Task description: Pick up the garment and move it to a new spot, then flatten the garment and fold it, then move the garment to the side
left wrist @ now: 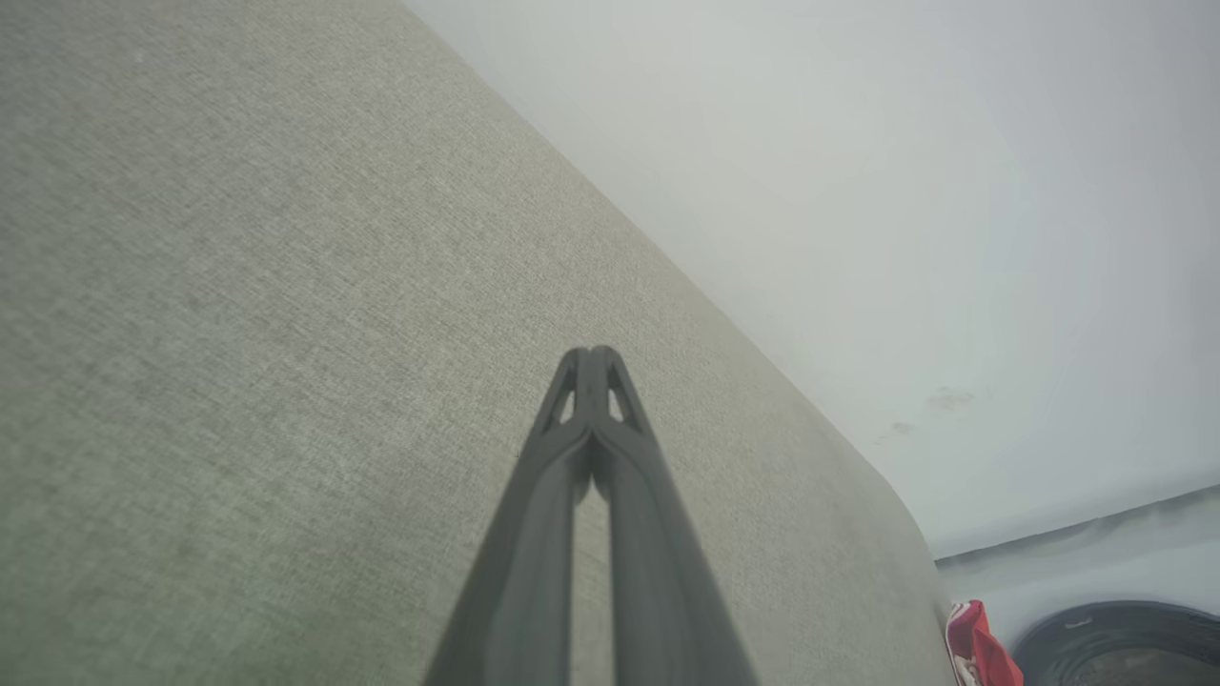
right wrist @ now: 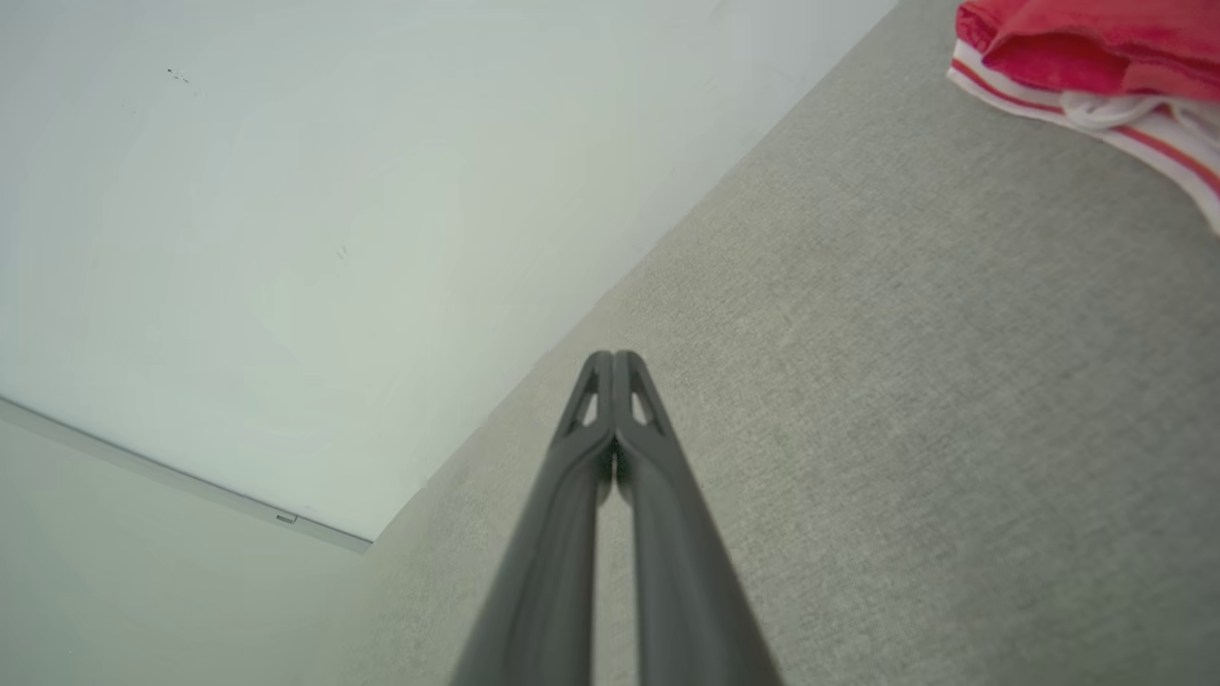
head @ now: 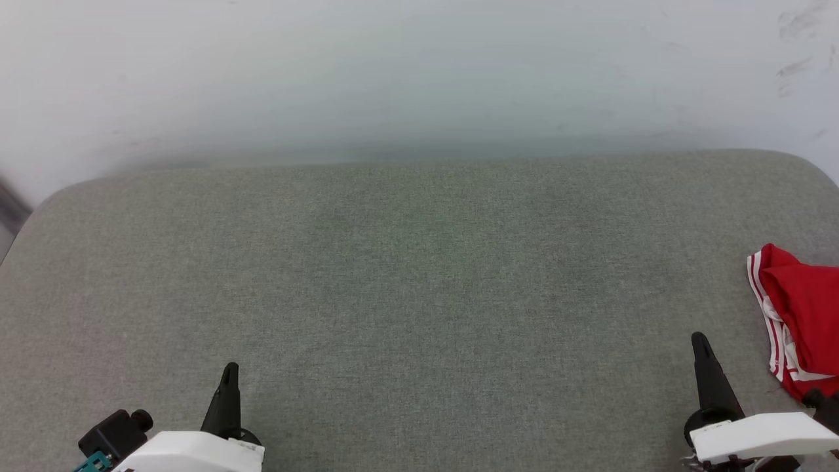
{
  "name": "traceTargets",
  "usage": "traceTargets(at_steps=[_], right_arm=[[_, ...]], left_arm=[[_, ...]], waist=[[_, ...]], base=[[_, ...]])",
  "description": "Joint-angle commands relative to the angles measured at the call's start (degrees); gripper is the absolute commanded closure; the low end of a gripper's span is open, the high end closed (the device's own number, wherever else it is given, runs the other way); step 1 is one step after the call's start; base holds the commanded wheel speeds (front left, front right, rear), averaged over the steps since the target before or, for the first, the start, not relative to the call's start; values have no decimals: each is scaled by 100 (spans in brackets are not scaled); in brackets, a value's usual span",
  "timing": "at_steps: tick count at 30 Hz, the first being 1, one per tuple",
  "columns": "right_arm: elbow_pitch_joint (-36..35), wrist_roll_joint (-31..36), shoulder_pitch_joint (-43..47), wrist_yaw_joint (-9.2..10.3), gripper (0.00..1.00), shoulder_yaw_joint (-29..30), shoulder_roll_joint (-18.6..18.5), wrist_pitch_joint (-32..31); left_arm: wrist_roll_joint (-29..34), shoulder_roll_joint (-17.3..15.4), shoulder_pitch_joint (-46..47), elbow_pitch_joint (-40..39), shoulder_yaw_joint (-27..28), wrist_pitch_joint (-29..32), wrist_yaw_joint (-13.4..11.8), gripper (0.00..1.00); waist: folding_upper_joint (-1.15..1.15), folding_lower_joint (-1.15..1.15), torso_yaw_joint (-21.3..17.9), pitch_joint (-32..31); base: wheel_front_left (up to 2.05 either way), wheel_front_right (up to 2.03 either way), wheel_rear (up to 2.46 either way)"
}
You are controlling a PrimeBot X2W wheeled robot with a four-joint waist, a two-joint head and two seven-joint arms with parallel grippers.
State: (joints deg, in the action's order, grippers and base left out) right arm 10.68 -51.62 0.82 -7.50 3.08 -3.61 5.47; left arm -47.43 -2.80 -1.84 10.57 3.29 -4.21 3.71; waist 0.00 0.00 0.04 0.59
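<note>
Showing red shorts loosely folded at table edge, fitting pre-pickup or set-aside stage; left gripper and right gripper fingers pressed together, empty

The garment is a pair of red shorts with red-and-white striped trim along its edge. It lies loosely folded in layers, not spread flat, at the far right edge of the grey fabric surface (the head view's frame cuts part of it off). Seen closer from the right wrist, red cloth sits over a white, red-striped layer.
</note>
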Motion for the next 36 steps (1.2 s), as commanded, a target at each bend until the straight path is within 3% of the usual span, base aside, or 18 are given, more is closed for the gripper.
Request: traceTargets(at_steps=[1,36], right_arm=[[-48,-202,-176,0,100,15,-53,-40],[150,-2315,-473,1,100,112,-52,-595]], left_arm=[[-201,-6,135,-36,33,42,43,100],[-2470,-9,517,166,196,598,232,100]], waist=[[0,0,0,-1],[0,0,-2,-19]], base=[[0,0,0],[0,0,0]])
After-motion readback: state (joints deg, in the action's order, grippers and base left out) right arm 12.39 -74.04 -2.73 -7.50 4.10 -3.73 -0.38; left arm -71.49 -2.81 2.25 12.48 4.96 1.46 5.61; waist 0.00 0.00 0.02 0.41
